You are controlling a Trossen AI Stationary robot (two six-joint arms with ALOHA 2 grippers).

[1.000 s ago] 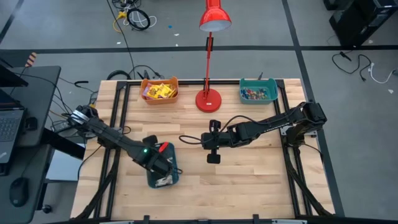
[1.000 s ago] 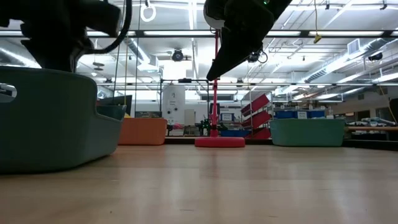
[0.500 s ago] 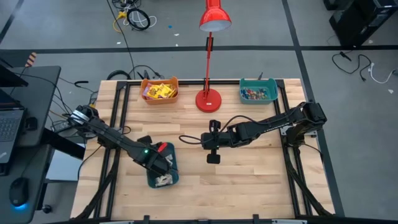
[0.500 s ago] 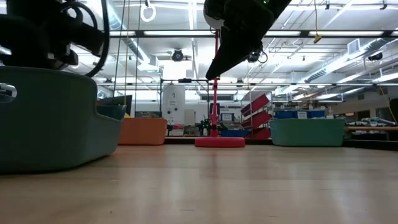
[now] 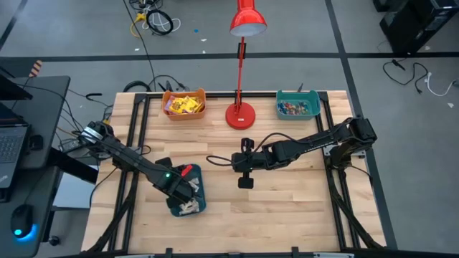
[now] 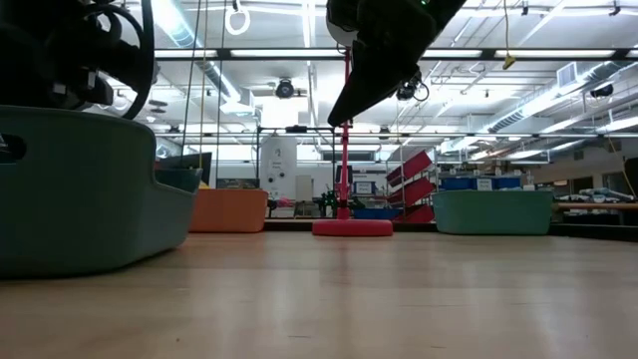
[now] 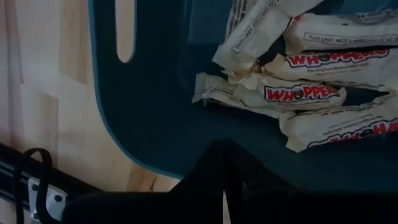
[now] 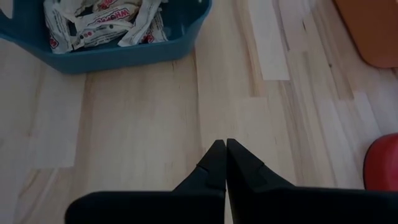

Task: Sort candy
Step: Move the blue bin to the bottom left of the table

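Fingers of my left gripper (image 7: pixel 225 163) are pressed together, empty, over the near bin (image 7: pixel 149 124); candy (image 7: pixel 292 93) lies just ahead. I should part them before descending, then pinch one bar. My right gripper (image 8: pixel 225 163) waits together, mid-table.

Left gripper (image 5: pixel 188 198) less far over dark bin (image 5: pixel 197 179)
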